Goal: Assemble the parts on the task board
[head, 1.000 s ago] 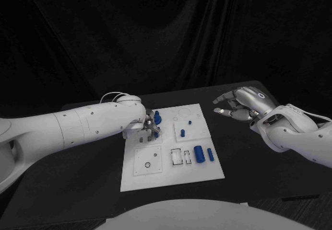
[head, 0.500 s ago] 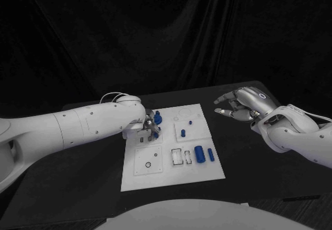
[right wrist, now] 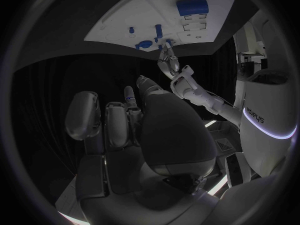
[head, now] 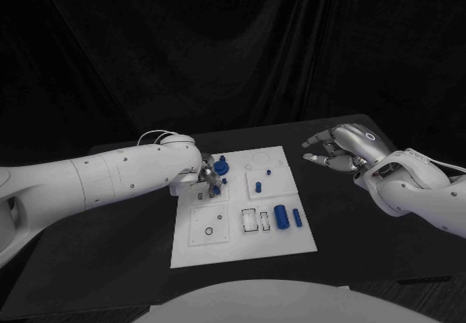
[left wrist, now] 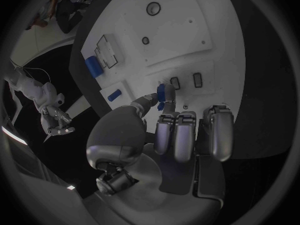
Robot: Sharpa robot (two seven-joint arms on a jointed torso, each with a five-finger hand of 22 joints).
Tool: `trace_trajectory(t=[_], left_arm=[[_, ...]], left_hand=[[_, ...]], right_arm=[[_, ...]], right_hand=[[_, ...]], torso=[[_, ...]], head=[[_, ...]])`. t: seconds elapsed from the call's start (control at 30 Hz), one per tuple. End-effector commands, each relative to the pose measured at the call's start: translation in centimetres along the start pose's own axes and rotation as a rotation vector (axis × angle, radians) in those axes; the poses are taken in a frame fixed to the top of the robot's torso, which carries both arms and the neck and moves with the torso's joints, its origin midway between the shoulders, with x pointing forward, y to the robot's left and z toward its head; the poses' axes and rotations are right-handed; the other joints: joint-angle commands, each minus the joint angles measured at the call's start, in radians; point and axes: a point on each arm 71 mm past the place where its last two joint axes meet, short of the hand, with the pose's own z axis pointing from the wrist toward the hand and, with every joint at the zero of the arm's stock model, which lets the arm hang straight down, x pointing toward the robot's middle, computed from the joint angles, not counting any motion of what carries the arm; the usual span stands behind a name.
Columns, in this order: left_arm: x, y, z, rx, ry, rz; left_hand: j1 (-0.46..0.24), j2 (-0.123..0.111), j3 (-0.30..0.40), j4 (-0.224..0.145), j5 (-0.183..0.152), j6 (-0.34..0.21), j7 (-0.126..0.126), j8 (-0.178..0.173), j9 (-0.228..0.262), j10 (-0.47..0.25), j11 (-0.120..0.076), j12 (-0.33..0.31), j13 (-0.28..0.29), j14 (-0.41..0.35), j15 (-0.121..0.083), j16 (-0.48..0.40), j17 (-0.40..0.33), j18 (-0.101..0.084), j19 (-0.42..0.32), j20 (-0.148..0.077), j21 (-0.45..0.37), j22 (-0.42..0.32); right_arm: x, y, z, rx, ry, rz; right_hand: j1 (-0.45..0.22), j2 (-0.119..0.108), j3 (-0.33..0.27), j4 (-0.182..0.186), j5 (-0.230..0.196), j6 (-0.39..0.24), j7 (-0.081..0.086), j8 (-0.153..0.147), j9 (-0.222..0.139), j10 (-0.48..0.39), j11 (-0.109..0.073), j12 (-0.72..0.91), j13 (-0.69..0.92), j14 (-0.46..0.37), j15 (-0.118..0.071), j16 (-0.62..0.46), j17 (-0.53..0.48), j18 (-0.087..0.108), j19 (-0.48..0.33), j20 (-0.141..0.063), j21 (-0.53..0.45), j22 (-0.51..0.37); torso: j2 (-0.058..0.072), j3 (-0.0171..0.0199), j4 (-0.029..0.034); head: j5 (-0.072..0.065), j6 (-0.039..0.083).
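Barely anything differs from a second ago: the left hand (head: 210, 177) still pinches a small blue part (left wrist: 164, 92) over the board (head: 243, 239) near its far left corner. The right hand (head: 342, 149) stays raised beyond the board's right edge, fingers apart, holding nothing.

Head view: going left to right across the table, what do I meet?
Left silver hand pinching a small blue part → white task board → large blue cylinder part → right silver hand, holding nothing.
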Motion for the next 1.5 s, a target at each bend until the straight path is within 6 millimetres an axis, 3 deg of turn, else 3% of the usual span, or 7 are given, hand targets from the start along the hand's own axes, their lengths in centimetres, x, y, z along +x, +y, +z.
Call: trace_trajectory(t=[0.03, 0.37, 0.67, 0.9, 1.03, 1.5], left_arm=[[0.0, 0.0, 0.0, 0.005, -0.014, -0.012], [0.0, 1.0, -0.4, -0.037, -0.046, -0.044], [0.1, 1.8, -0.7, -0.056, -0.068, -0.068], [0.4, 2.1, -0.9, -0.057, -0.083, -0.086], [0.7, 2.4, -1.0, -0.061, -0.084, -0.094], [1.7, 3.2, -0.9, -0.073, -0.096, -0.124]], left_hand=[[-0.013, -0.001, 0.071, -0.054, 0.011, 0.002, -0.004, -0.007, 0.009, 0.104, -0.004, 0.004, 0.262, 0.102, -0.001, 0.003, 0.263, 0.001, 0.001, -0.003, -0.005, 0.129], [-0.027, -0.007, 0.101, -0.065, 0.014, 0.002, -0.003, -0.014, 0.013, 0.104, -0.004, 0.004, 0.262, 0.102, -0.001, 0.003, 0.263, 0.001, 0.002, -0.003, -0.006, 0.130], [-0.036, -0.009, 0.113, -0.068, 0.014, -0.002, 0.000, -0.020, 0.014, 0.104, -0.003, 0.004, 0.262, 0.102, -0.001, 0.003, 0.263, 0.001, 0.002, -0.003, -0.006, 0.131], [-0.050, -0.007, 0.124, -0.065, -0.001, -0.008, 0.003, -0.031, 0.014, 0.104, 0.000, 0.004, 0.262, 0.102, 0.002, 0.003, 0.263, 0.002, -0.001, -0.002, -0.010, 0.129], [-0.062, -0.003, 0.133, -0.059, -0.001, -0.014, 0.008, -0.044, 0.008, 0.104, 0.004, 0.004, 0.262, 0.102, 0.005, 0.003, 0.263, 0.004, -0.007, 0.001, -0.017, 0.124], [-0.077, 0.002, 0.135, -0.049, -0.010, -0.011, 0.010, -0.054, 0.001, 0.104, 0.007, 0.004, 0.262, 0.102, 0.007, 0.003, 0.263, 0.004, -0.009, 0.003, -0.019, 0.124]], right_arm=[[-0.1, -0.2, -0.2, 0.013, -0.015, -0.003], [-0.1, -0.3, -0.3, 0.022, -0.012, -0.004], [-0.1, -0.5, -0.3, 0.030, -0.010, -0.005], [0.0, -0.5, -0.4, 0.032, -0.009, -0.005], [0.0, -0.5, -0.4, 0.033, -0.008, -0.005], [0.1, -0.5, -0.3, 0.035, -0.006, -0.004]], right_hand=[[0.012, 0.001, 0.002, -0.004, -0.006, 0.006, 0.001, -0.004, -0.001, 0.012, 0.007, -0.001, 0.062, 0.049, 0.008, 0.005, 0.000, -0.001, -0.002, 0.007, 0.002, 0.151], [0.011, 0.003, 0.003, -0.003, -0.007, 0.008, 0.001, -0.004, -0.001, 0.011, 0.008, -0.003, 0.060, 0.049, 0.008, 0.002, -0.003, -0.001, -0.003, 0.007, 0.001, 0.151], [0.010, 0.004, 0.003, -0.003, -0.006, 0.010, 0.001, -0.003, -0.001, 0.010, 0.008, -0.005, 0.058, 0.048, 0.008, 0.002, -0.004, -0.001, -0.003, 0.007, 0.000, 0.150], [0.010, 0.004, 0.003, -0.003, -0.006, 0.010, 0.001, -0.003, -0.001, 0.010, 0.008, -0.005, 0.058, 0.048, 0.008, 0.002, -0.004, -0.001, -0.003, 0.007, 0.000, 0.150], [0.010, 0.004, 0.003, -0.003, -0.006, 0.010, 0.001, -0.003, -0.001, 0.010, 0.008, -0.005, 0.058, 0.048, 0.008, 0.002, -0.004, -0.001, -0.003, 0.007, 0.000, 0.150], [0.010, 0.005, 0.004, -0.002, -0.003, 0.012, 0.001, -0.004, -0.002, 0.006, 0.007, -0.013, 0.050, 0.048, 0.008, 0.000, -0.006, 0.000, -0.004, 0.007, -0.003, 0.150]], torso=[[0.000, -0.0005, -0.0002], [-0.001, -0.0011, -0.0006], [-0.001, 0.0005, -0.0005], [0.000, 0.0004, 0.0016], [0.001, -0.0009, -0.0009], [-0.001, -0.0001, -0.0008]], head=[[0.002, 0.000], [0.009, 0.000], [0.016, 0.000], [0.021, 0.000], [0.027, 0.000], [0.031, 0.000]])
